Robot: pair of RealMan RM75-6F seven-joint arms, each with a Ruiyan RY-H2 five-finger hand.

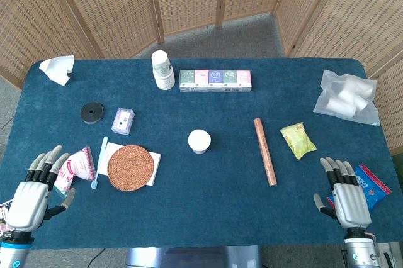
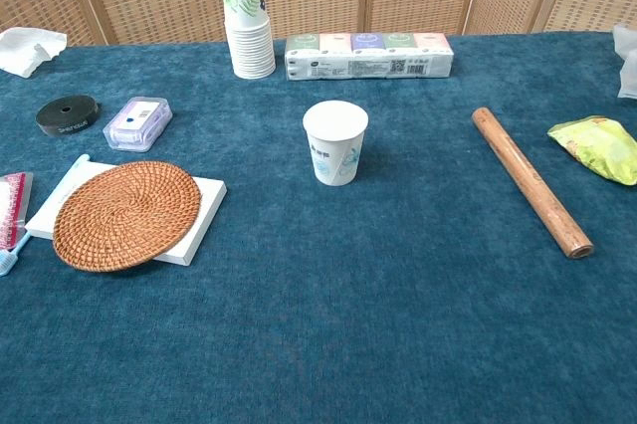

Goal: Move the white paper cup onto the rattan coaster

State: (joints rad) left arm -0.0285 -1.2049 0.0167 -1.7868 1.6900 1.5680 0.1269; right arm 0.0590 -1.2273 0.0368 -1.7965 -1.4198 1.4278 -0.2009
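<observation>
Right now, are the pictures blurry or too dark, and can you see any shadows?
Head view: sharp and evenly bright; the paper cup and wooden stick throw only faint shadows, and the table's far edge bows slightly. Chest view: also sharp, soft shadow beside the cup and under the coaster; no glare.

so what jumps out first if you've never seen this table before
Probably the lone white paper cup standing upright mid-table, with the round rattan coaster to its left lying on a white board. Both robot hands, left hand and right hand, rest open at the near corners, holding nothing.
</observation>
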